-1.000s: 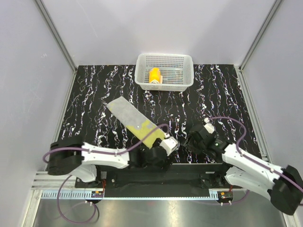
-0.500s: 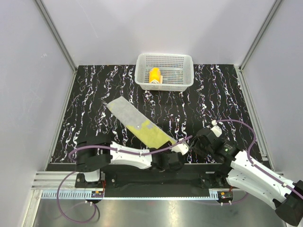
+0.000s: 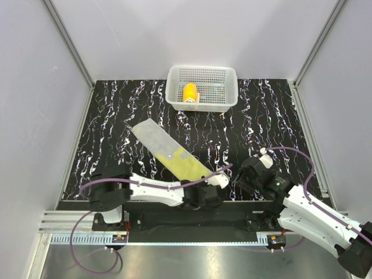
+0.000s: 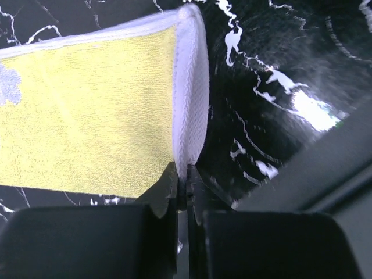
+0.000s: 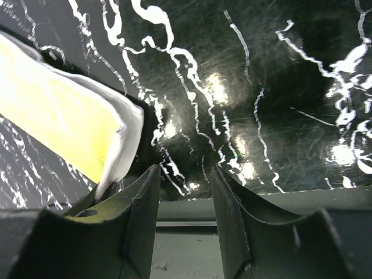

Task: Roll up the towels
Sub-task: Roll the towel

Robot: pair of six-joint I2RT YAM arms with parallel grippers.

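Now the nearest change is at the left gripper (image 4: 185, 187): a second ago it stood wide beside the near end of the grey and yellow-green towel (image 3: 168, 152), and it has since lowered toward the black marbled table (image 3: 261, 122) and clamped down, its jaws pressed together on the white hem (image 4: 189, 87) at the towel's near corner. Just beside it the right gripper (image 5: 185, 180) has drawn back toward the near edge; it sits about half spread with nothing between its fingers, and the towel's other near corner lies just at its left finger, seemingly not yet pinched. The towel itself has barely shifted and lies flat and unrolled, a long strip running diagonally from the grippers away toward the far left, yellow-green at the near end and grey farther on. I judge that the roll of this towel is only starting: one corner is secured, and the other likely needs gripping before the near hem can be turned over and wound away from the arms. Farthest off, at the back of the table, the orange towel (image 3: 189, 93) sits unmoved as a rolled bundle inside the white perforated basket (image 3: 230, 99), so that one appears finished.
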